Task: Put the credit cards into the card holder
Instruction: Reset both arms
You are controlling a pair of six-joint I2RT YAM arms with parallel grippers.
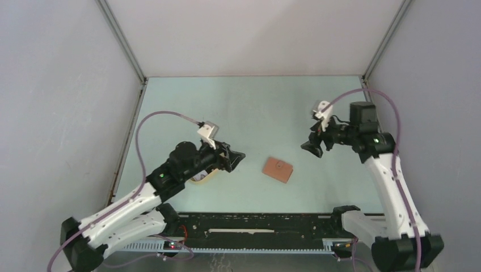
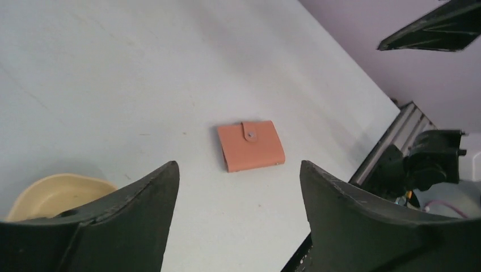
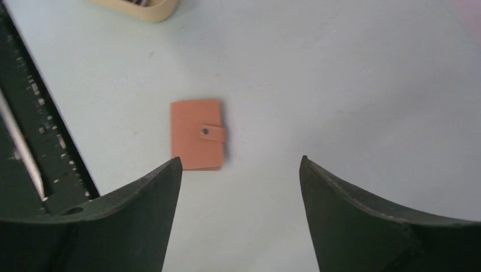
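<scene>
The card holder (image 1: 278, 169) is a small reddish-brown wallet lying flat on the table between the two arms. It is folded shut, with its snap tab on top (image 2: 251, 145) (image 3: 197, 135). My left gripper (image 1: 235, 156) hovers to its left, open and empty (image 2: 239, 167). My right gripper (image 1: 312, 146) hovers above and to its right, also open and empty (image 3: 241, 161). Neither touches the wallet. The credit cards cannot be made out. Only a pale grey-white item and a dark one show inside the tan tray (image 3: 142, 7).
A pale tan oval tray (image 1: 203, 178) sits under the left arm's wrist (image 2: 54, 192). A black rail (image 1: 261, 229) runs along the near table edge between the arm bases. Grey walls close in the left, right and back sides.
</scene>
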